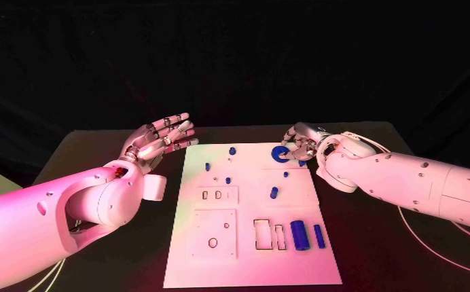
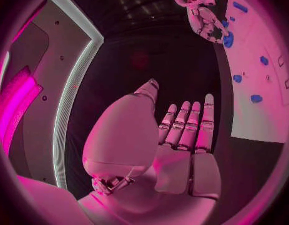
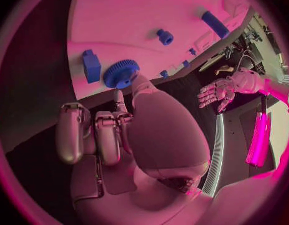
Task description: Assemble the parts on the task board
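Task board (image 1: 250,251) lies centre frame on black table (image 1: 392,251). Right hand (image 1: 303,144) at board's upper right edge, fingertips pinching blue gear (image 1: 281,154). Left hand (image 1: 157,139) raised left of board, fingers spread, holding nothing. Two blue cylinders (image 1: 299,235) lower right.

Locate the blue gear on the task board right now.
Head view: the blue gear sits at the task board's far right corner, touched by the right robot hand; a small blue block lies beside it.
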